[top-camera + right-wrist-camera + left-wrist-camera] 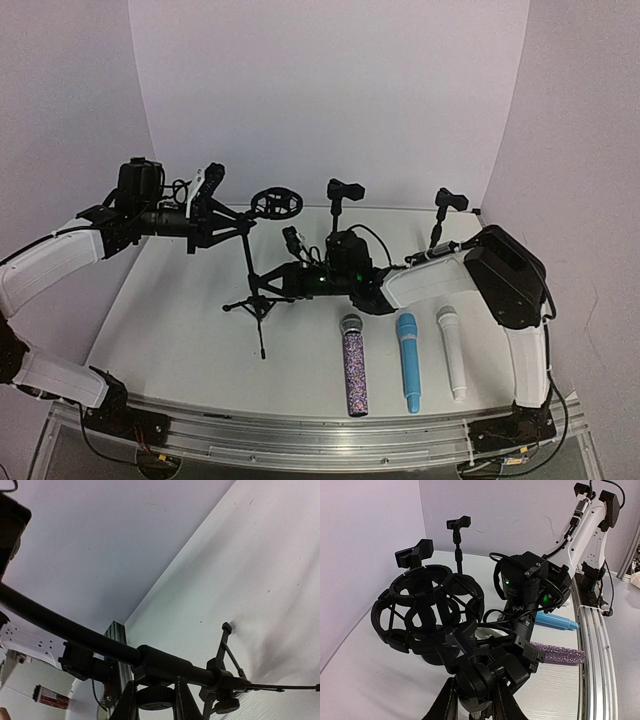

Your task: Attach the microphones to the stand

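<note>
Reaching in from the left, the left arm is held high and stretched rightward. The left pincer (475, 705) is clenched on the upper joint of the microphone stand (250, 262), just beside the round shock mount (277, 203).

The right arm folds across from the right with its elbow raised and its forearm low over the worktop (180, 330). The right pincer (154, 696) is clamped on the stand's black tube, close to the hub of the tripod legs.

All three microphones lie flat on the worktop, side by side to the right of the stand, with their heads pointing away from the arm bases:
- the glittery microphone (354, 365), nearest the stand
- the light blue microphone (408, 362), in the middle
- the white microphone (452, 352), on the outside

None of them touches the stand or either pincer.

Behind them stand a centre clip stand (343, 192) and a right clip stand (450, 202). A pale flat backdrop (330, 90) closes off the rear, and an aluminium rail (320, 430) runs along the near edge.
</note>
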### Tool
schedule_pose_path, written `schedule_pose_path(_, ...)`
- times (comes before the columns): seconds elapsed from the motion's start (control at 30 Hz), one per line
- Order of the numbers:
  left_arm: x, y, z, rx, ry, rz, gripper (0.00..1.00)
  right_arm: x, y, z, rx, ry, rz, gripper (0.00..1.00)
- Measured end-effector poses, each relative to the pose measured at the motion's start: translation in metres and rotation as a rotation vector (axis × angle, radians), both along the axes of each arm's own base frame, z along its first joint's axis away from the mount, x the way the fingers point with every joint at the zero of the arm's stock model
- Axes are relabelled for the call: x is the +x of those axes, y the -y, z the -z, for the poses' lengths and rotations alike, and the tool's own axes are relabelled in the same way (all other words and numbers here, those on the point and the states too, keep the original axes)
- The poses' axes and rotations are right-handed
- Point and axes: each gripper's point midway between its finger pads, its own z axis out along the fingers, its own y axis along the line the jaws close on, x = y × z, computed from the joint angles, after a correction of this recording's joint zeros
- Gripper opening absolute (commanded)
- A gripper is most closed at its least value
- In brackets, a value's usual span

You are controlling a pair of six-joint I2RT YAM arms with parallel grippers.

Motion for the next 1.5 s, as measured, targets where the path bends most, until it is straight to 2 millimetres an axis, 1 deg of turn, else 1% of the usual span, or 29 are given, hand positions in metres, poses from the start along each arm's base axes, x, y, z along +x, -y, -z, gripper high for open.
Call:
schedule_pose_path(0.13, 0.002, 0.001, -0.001, -0.009, 0.019, -0.001, 0.0, 0.006, 0.001, -0.004, 0.029, -0.185, 0.035, 0.0)
schedule_pose_path(0.3, 0.008, -0.002, -0.002, -0.017, 0.039, -0.019, 0.0, 0.014, -0.006, -0.004, 0.08, -0.421, 0.074, 0.0)
schedule_pose_path(0.63, 0.012, -0.002, 0.0, -0.019, 0.021, -0.033, 0.0, 0.017, -0.004, -0.004, 0.18, -0.783, 0.179, 0.0)
schedule_pose_path(0.67, 0.013, -0.002, 0.0, -0.019, 0.017, -0.037, 0.0, 0.018, -0.004, -0.004, 0.19, -0.806, 0.189, 0.03)
schedule_pose_path(0.7, 0.013, -0.003, 0.001, -0.019, 0.014, -0.04, 0.0, 0.018, -0.004, -0.004, 0.201, -0.829, 0.201, 0.11)
schedule_pose_path(0.8, 0.015, -0.003, 0.002, -0.017, 0.003, -0.05, 0.0, 0.018, -0.003, -0.002, 0.236, -0.897, 0.23, 0.43)
schedule_pose_path(0.83, 0.015, -0.003, 0.002, -0.018, -0.001, -0.051, 0.0, 0.019, -0.003, -0.002, 0.243, -0.911, 0.242, 0.51)
schedule_pose_path(0.87, 0.015, -0.003, 0.002, -0.018, -0.004, -0.05, 0.0, 0.02, -0.002, -0.001, 0.248, -0.926, 0.254, 0.64)
schedule_pose_path(0.9, 0.014, -0.003, 0.001, -0.018, -0.007, -0.049, 0.0, 0.023, -0.001, 0.0, 0.252, -0.937, 0.268, 0.74)
schedule_pose_path(0.93, 0.014, -0.002, 0.001, -0.016, -0.014, -0.049, 0.0, 0.024, 0.0, 0.0, 0.254, -0.94, 0.276, 0.82)
schedule_pose_path(0.97, 0.013, -0.002, 0.001, -0.014, -0.022, -0.048, 0.0, 0.026, 0.001, 0.0, 0.256, -0.94, 0.281, 0.87)
schedule_pose_path(1.07, 0.013, -0.002, 0.001, -0.01, -0.037, -0.051, 0.0, 0.03, 0.003, 0.002, 0.256, -0.919, 0.292, 0.9)
schedule_pose_path(1.13, 0.014, -0.002, 0.0, -0.008, -0.044, -0.054, 0.0, 0.029, 0.007, 0.007, 0.238, -0.896, 0.297, 0.9)
schedule_pose_path(1.27, 0.015, -0.003, 0.0, -0.005, -0.055, -0.067, 0.0, 0.021, 0.018, 0.025, 0.155, -0.848, 0.318, 0.9)
schedule_pose_path(1.33, 0.016, -0.003, 0.0, -0.006, -0.06, -0.073, 0.0, 0.015, 0.026, 0.03, 0.107, -0.814, 0.326, 0.89)
schedule_pose_path(1.4, 0.017, -0.004, 0.0, -0.006, -0.064, -0.08, 0.0, 0.01, 0.032, 0.027, 0.064, -0.764, 0.323, 0.88)
schedule_pose_path(1.5, 0.018, -0.004, 0.0, -0.007, -0.069, -0.087, 0.0, 0.003, 0.04, 0.013, -0.026, -0.63, 0.3, 0.87)
